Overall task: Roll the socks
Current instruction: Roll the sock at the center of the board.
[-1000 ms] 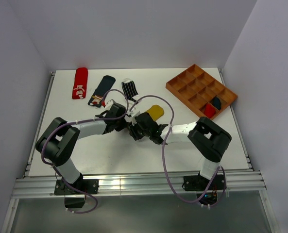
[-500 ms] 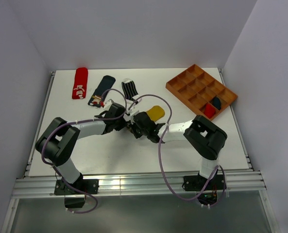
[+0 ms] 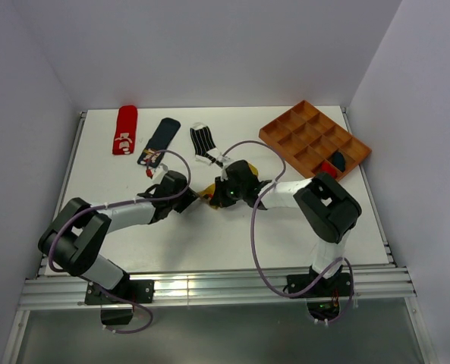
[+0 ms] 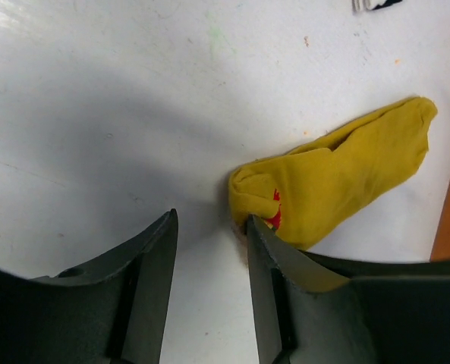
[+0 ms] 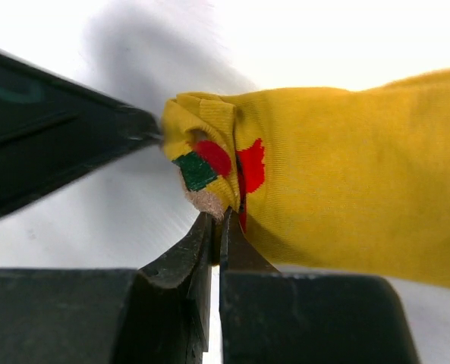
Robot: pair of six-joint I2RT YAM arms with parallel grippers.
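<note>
Top view: compared with a second earlier, the right end effector [image 3: 214, 194] is now clamped on the mustard sock [image 3: 206, 196], which has stayed about as near the wooden tray [image 3: 316, 136] on the desk [image 3: 209, 243]. The left end effector [image 3: 196, 199] has been parted.

Left wrist view: the left end effector [image 4: 209, 227] is seen partly open and empty, with one finger [image 4: 266, 258] touching the sock's folded end.

Right wrist view: that folded end, patched red and green, is pinched between the right end effector's closed tips.
</note>
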